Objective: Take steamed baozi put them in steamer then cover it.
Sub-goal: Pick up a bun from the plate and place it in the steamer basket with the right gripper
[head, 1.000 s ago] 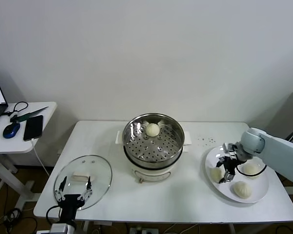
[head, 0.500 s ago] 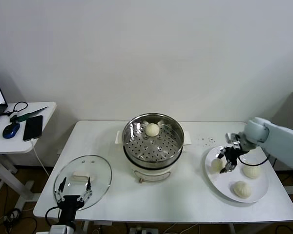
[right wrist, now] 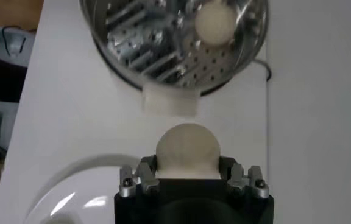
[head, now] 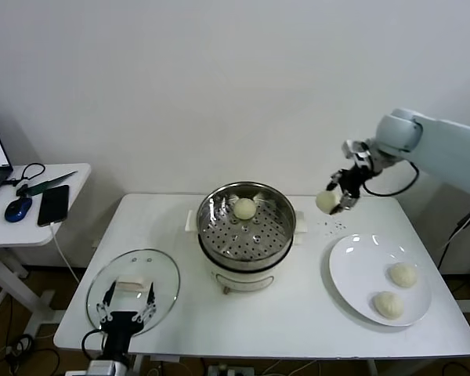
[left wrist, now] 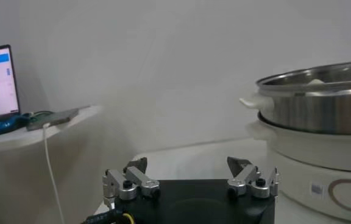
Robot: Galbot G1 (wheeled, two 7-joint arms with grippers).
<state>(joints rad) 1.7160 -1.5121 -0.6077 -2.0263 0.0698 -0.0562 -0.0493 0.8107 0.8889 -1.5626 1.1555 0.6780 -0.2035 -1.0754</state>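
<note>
My right gripper (head: 334, 200) is in the air above the table, between the steamer and the plate, shut on a cream-white baozi (head: 326, 201) (right wrist: 187, 149). The steel steamer (head: 246, 227) stands mid-table with its perforated tray showing and one baozi (head: 244, 208) (right wrist: 216, 23) lying at the tray's back. Two more baozi (head: 403, 274) (head: 388, 304) rest on the white plate (head: 360, 266). The glass cover (head: 133, 288) with its white handle lies flat at the table's front left. My left gripper (head: 125, 304) (left wrist: 187, 176) hangs open at the cover's near edge, nothing between its fingers.
A side table (head: 31, 205) on the left carries a phone (head: 53, 204), a mouse (head: 18, 209) and a laptop's corner. The steamer's white base (left wrist: 322, 155) rises close to my left gripper. A wall stands right behind the table.
My right gripper has lifted one baozi off the plate and carried it up and toward the steamer. The plate now holds two. The left arm has barely shifted.
</note>
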